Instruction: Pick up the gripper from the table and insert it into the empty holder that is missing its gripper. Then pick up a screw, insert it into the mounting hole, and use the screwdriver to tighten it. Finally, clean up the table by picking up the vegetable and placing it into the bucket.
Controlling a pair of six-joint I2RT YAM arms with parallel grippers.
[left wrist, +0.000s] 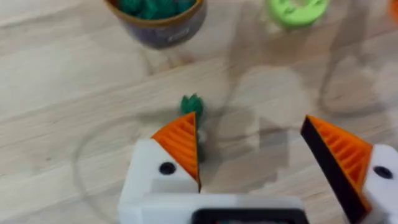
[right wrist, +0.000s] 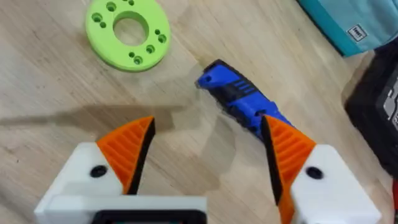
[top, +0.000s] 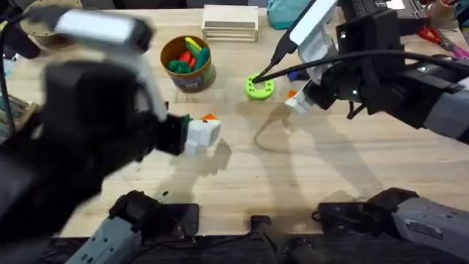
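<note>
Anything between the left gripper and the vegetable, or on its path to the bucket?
Nothing visible. The left gripper is open, and the vegetable lies on bare table just beyond its fingertips. The stretch of wood from there to the bucket looks bare; the green disc sits off to the side.

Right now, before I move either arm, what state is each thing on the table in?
Left tool: open, holding nothing.
Right tool: open, holding nothing.
Small dark green toy vegetable: on the table, just beyond the left tool, not gripped.
Short round ochre-yellow bucket: upright, toy items inside.
Blue chunky screwdriver: lying flat, ungripped.
Flat bright green ring-shaped disc: flat on the table.
</note>
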